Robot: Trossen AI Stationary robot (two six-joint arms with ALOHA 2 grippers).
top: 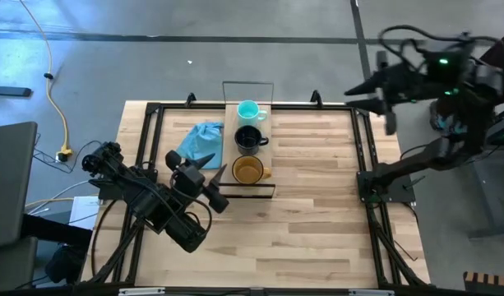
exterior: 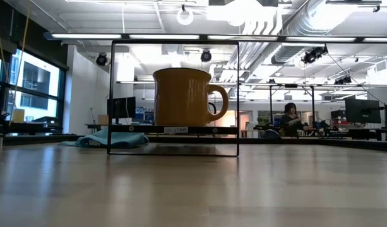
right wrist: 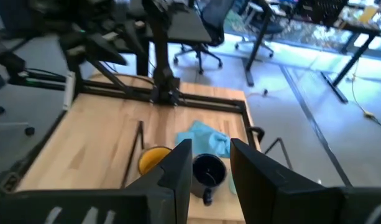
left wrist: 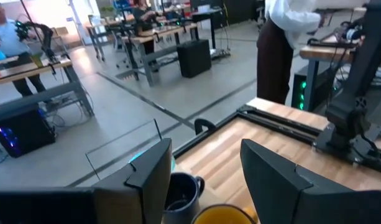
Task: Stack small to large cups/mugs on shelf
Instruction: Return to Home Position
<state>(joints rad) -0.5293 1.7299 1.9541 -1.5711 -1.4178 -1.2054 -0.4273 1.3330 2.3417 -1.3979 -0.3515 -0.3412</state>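
Shelf [top: 230, 154] holds teal mug [top: 248, 110], black mug [top: 248, 139], amber mug [top: 248, 170]; left claw [top: 220, 187], right claw [top: 380, 100] gaping.

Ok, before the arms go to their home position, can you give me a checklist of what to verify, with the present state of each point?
1. All three mugs on the shelf: ok. The teal mug, black mug and amber mug stand in one row on it.
2. Order small to large: ok. Teal is at the far end, amber at the near end.
3. Left gripper empty: ok. It is open and holds nothing.
4. Left gripper clear of the amber mug: cannot tell. The high view shows it very close.
5. Right gripper empty: ok. It is open, near the far right corner of the table.
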